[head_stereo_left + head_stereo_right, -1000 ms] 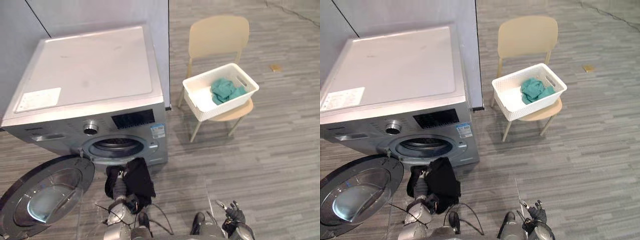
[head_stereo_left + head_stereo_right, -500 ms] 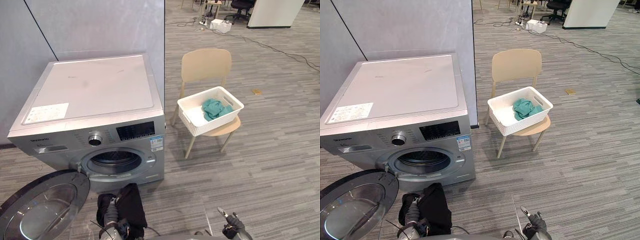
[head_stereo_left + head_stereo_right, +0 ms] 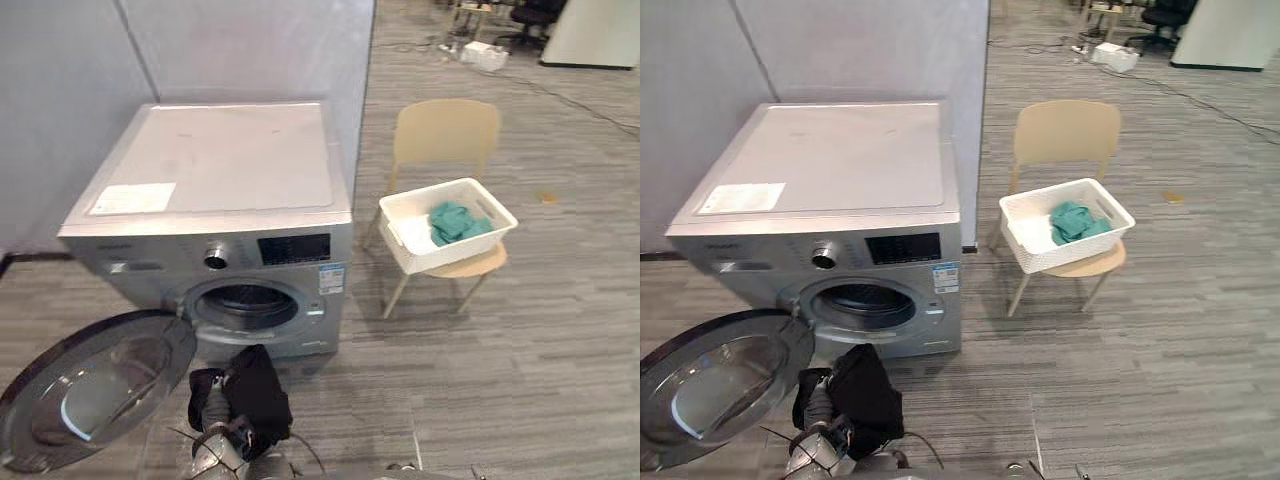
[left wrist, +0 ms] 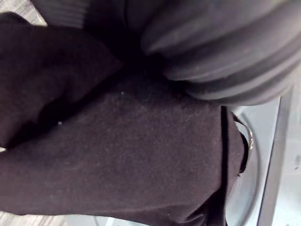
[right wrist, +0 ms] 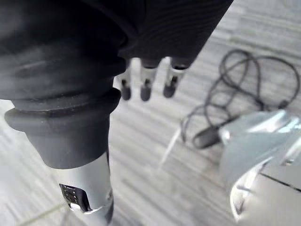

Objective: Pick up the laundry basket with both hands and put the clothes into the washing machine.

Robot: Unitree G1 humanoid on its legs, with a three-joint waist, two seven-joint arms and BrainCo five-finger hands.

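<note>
The white laundry basket (image 3: 425,255) sits on a beige chair (image 3: 445,130) to the right of the washing machine (image 3: 230,170), with a teal garment (image 3: 455,220) inside it. The machine's round door (image 3: 95,385) lies swung open at the lower left, and the drum opening (image 3: 245,305) shows dark. My left hand (image 3: 207,398) is low in front of the drum, wrapped in a black garment (image 3: 258,395) that also covers the left wrist view (image 4: 131,155). My right hand (image 5: 146,84) hangs over the floor with straight fingers and holds nothing.
A grey partition wall (image 3: 250,50) stands behind the machine. Striped grey carpet (image 3: 540,360) stretches between the machine, the chair and me. Cables and a white box (image 3: 485,55) lie far back.
The camera has moved, so the whole picture has shifted right. My right hand now barely shows at the eye views' lower edge. The left hand and black garment stay before the drum.
</note>
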